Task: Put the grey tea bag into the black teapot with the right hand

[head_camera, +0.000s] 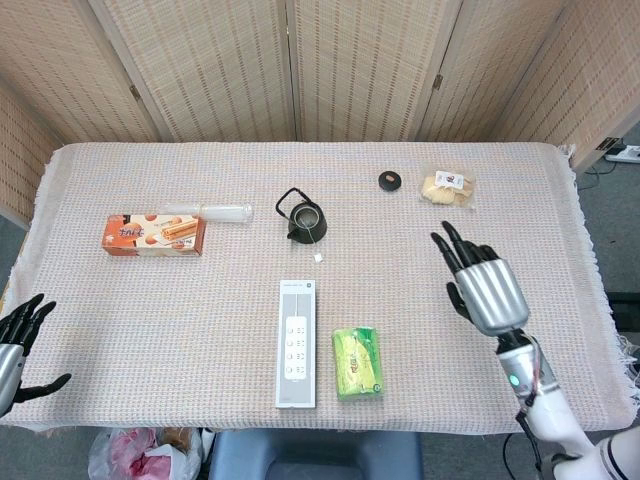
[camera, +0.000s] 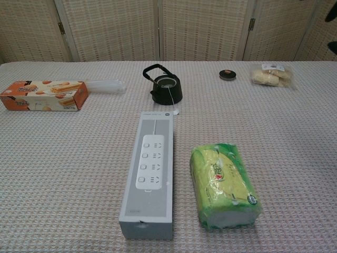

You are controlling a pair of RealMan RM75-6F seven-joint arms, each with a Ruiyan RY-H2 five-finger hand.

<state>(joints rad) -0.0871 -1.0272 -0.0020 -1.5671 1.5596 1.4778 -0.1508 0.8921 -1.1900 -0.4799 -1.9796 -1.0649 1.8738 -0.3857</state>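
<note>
The black teapot [head_camera: 304, 220] [camera: 165, 89] stands at mid-table with its handle up and its mouth uncovered. A grey tea bag [camera: 167, 82] lies inside it; its string hangs over the front rim down to a small white tag [head_camera: 319, 257] [camera: 175, 112] on the cloth. My right hand [head_camera: 480, 282] is well away, over the table's right front area, palm down, fingers spread, holding nothing. Only its dark fingertips [camera: 331, 16] show at the chest view's top right edge. My left hand [head_camera: 18, 340] hangs open over the table's left front corner.
A white power strip [head_camera: 296, 343] lies lengthwise in front of the teapot, with a green tissue pack [head_camera: 356, 362] to its right. An orange biscuit box [head_camera: 153, 234] and a clear tube [head_camera: 214, 211] sit at the left. The small black lid [head_camera: 389, 180] and a snack bag [head_camera: 448, 188] lie at the back right.
</note>
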